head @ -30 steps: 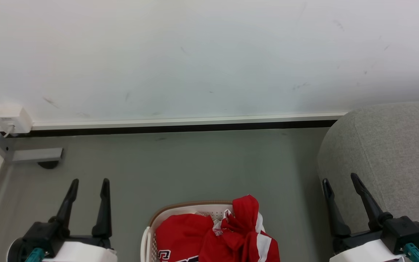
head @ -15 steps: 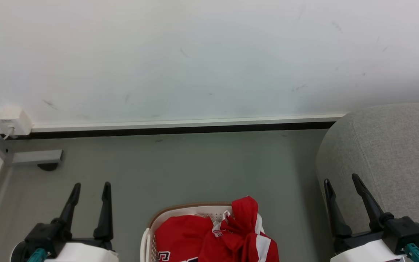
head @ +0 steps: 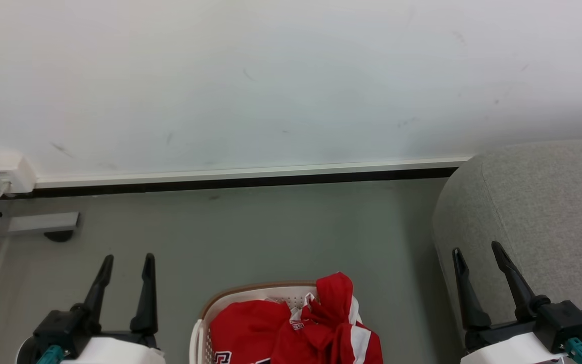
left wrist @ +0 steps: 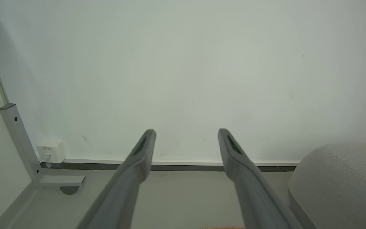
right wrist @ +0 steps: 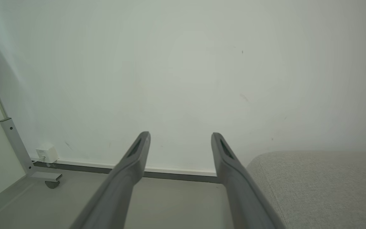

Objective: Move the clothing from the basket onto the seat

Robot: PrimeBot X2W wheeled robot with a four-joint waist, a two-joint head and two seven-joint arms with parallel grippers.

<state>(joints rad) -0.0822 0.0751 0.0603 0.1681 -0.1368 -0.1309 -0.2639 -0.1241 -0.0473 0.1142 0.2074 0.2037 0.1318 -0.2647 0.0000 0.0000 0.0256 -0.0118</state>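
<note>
One white wall socket box (head: 8, 172) sits at the far left above one grey metal frame foot (head: 43, 222). The left gripper (head: 128, 258) hangs over the floor, its two fingers spread apart and holding nothing. In the middle stands one white laundry basket (head: 250, 290) with a brown rim band. One red jersey (head: 291, 328) with white trim lies bunched inside it, a fold rising above the rim. The right gripper (head: 476, 248) is likewise parted and empty, in front of the edge of one light grey fabric sofa (head: 548, 202) at the right. The grey floor (head: 250, 227) meets a scuffed white wall (head: 271, 76) at a white skirting (head: 245, 172) with a dark strip beneath.
</note>
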